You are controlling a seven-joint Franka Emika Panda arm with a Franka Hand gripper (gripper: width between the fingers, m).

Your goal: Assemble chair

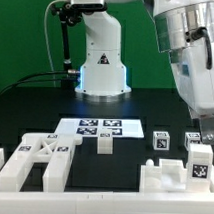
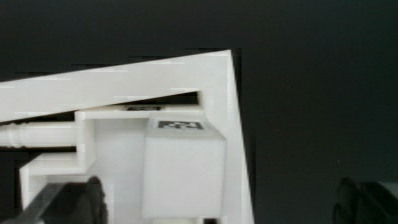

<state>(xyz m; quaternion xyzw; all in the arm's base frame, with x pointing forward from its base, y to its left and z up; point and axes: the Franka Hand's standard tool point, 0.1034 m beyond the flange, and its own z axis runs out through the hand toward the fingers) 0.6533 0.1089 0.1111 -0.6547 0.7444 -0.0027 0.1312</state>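
Robot gripper, fingers spread wide and holding nothing, hangs over a glossy white blocky plastic chair part at the exterior view's right, directly beneath the fingers.

A: What fills the view?
B: A white chair part, close up.
A: Around it?
B: Dark table beside the part.
A: Markings?
B: A small tag on the part, apparently on the end face of a raised block; it's blurred.
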